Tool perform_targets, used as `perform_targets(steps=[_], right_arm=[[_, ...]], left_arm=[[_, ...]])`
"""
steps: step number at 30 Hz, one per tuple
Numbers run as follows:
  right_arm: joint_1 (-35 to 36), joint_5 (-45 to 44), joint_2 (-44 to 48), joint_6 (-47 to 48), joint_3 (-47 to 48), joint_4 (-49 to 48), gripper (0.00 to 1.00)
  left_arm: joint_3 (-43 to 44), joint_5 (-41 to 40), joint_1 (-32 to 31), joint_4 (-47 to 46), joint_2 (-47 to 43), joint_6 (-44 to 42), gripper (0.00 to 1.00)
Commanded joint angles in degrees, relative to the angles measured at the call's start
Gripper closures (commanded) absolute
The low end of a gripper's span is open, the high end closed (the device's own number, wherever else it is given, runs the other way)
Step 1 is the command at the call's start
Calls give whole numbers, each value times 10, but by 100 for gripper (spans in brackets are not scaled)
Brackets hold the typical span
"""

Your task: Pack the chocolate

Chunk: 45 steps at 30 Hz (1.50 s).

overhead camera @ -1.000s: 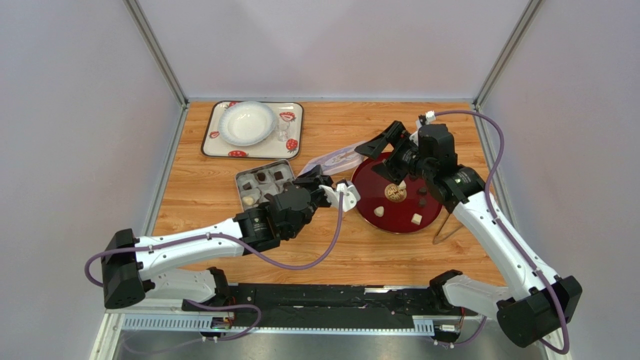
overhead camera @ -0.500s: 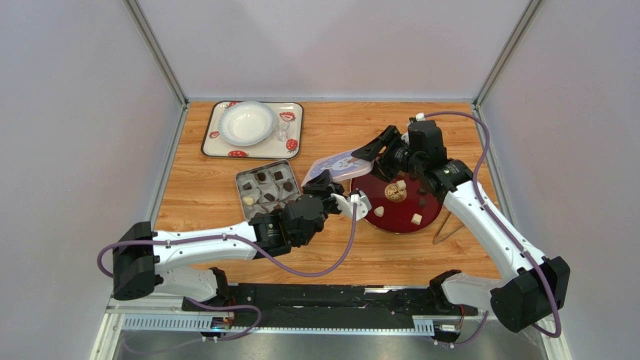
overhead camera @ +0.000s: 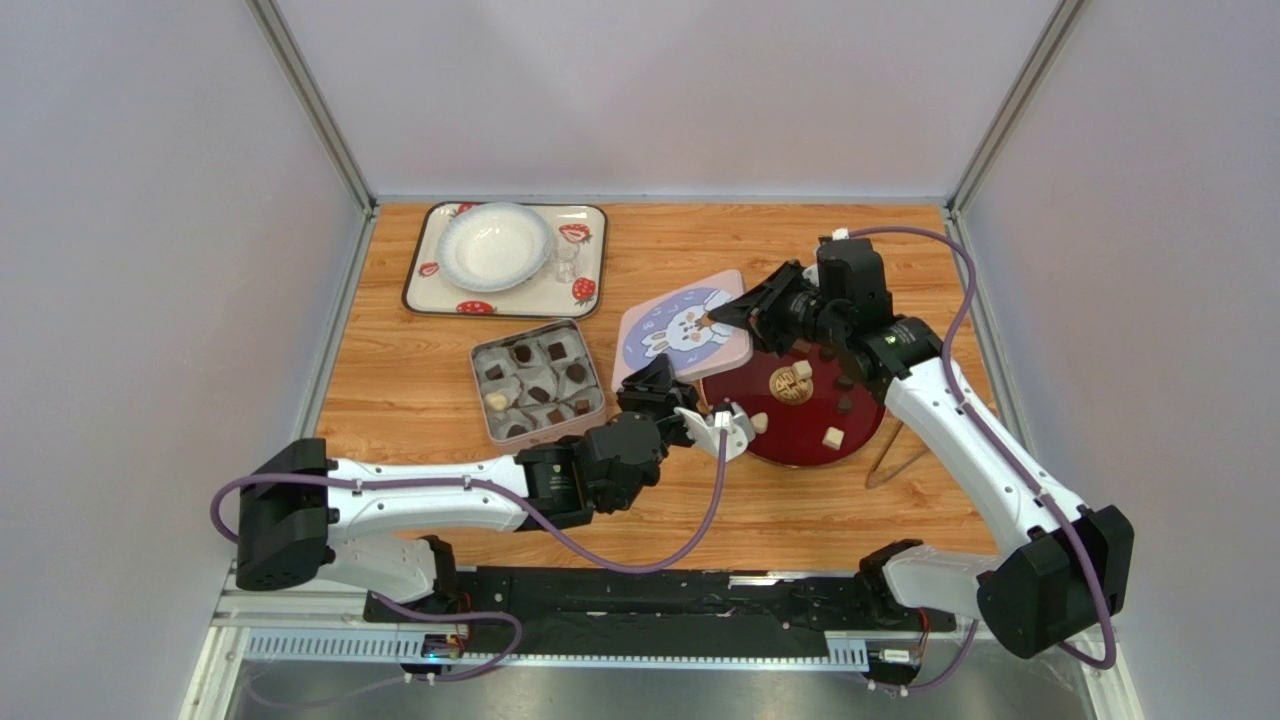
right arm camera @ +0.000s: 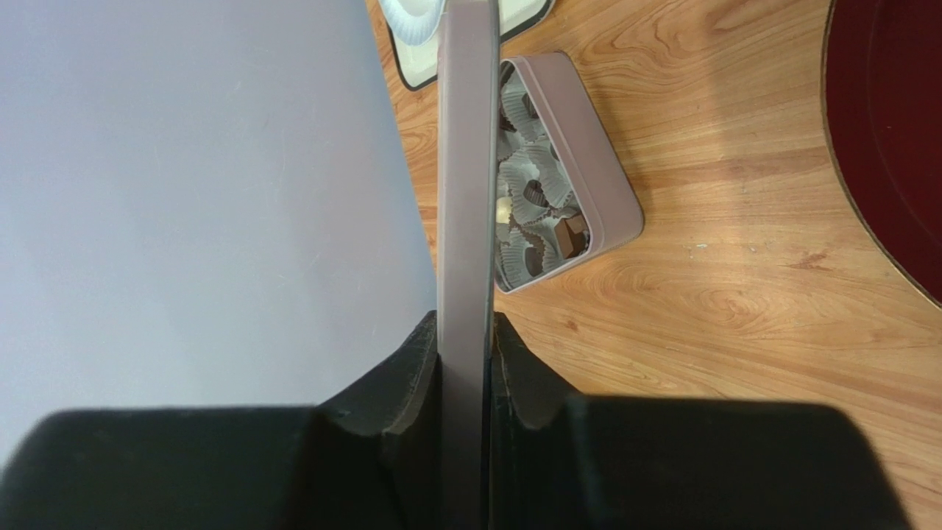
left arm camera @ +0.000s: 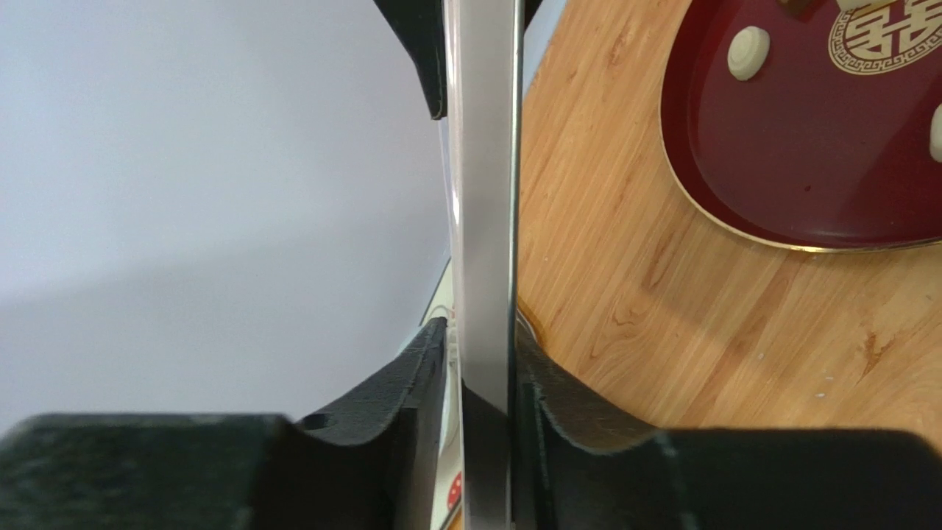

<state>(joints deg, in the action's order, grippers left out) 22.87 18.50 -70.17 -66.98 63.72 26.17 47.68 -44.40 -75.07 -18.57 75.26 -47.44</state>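
Left wrist cam: my left fingers [left arm camera: 431,359] are opening around the tin lid [left arm camera: 487,199]. The lid shows edge-on, and the gap is wider than its thin rim. Right wrist cam: right fingers [right arm camera: 422,359] pinch the same lid, and its edge runs straight ahead from the tips. Top cam: the lid sits picture side up between both sets of fingers. The left pair is on its near edge, the right pair on its far-right corner.

Chocolate [right arm camera: 569,237]: some sits in paper cups in the open tin [right arm camera: 603,182], to the left of both sets of fingers, just past the lid. The rest lies loose on the red plate [left arm camera: 774,188], on the worktop [left arm camera: 619,309] ahead-right of the left fingers. Pieces are too small for me to call a long axis or heading.
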Motion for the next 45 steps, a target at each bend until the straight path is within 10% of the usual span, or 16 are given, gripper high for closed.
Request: perform_targets(steps=[1,6,29,45], right_arm=[[-8,16,14,-6,1,-31,87],[-14,18,18,-7,-2,-46,94],[-72,26,31,122,-27,-125,100],[-42,92,50,107,-131,-256,100]], left_arm=[[-3,-27,-11,-47,-2,9,61],[-8,-38,-25,-42,1,45,40],[26,16,-20,273,-88,452,32],[-84,203,380,407,-319,840,12]])
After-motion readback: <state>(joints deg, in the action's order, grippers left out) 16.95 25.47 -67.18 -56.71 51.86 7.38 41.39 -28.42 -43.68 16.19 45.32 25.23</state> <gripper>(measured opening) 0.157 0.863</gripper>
